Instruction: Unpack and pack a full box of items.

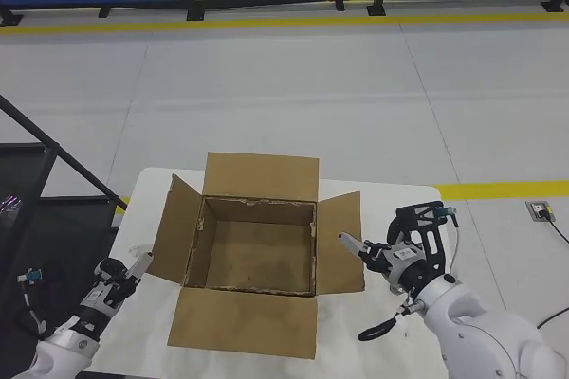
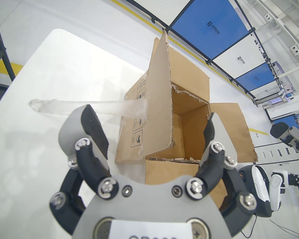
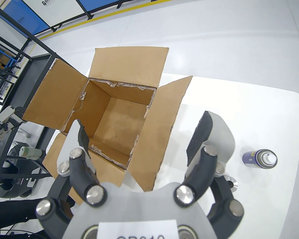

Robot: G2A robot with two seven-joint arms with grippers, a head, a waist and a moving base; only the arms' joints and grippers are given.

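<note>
An open cardboard box (image 1: 261,251) stands in the middle of the white table (image 1: 161,185), all of its flaps folded outward. Its inside (image 3: 114,123) looks bare down to the floor of the box. A strip of clear tape (image 2: 89,106) sticks out from the box's side wall toward the table's left part. My left gripper (image 2: 152,130) is open, low beside the box's left flap, also seen in the top view as the left gripper (image 1: 133,268). My right gripper (image 3: 142,138) is open just off the right flap (image 1: 341,256), seen from above as the right gripper (image 1: 356,246).
A small blue spray can (image 3: 259,159) stands upright on the table to the right of the box, near my right arm. A black metal rack (image 1: 19,189) stands off the table's left edge. Mostly bare table (image 3: 239,105) lies right of the box.
</note>
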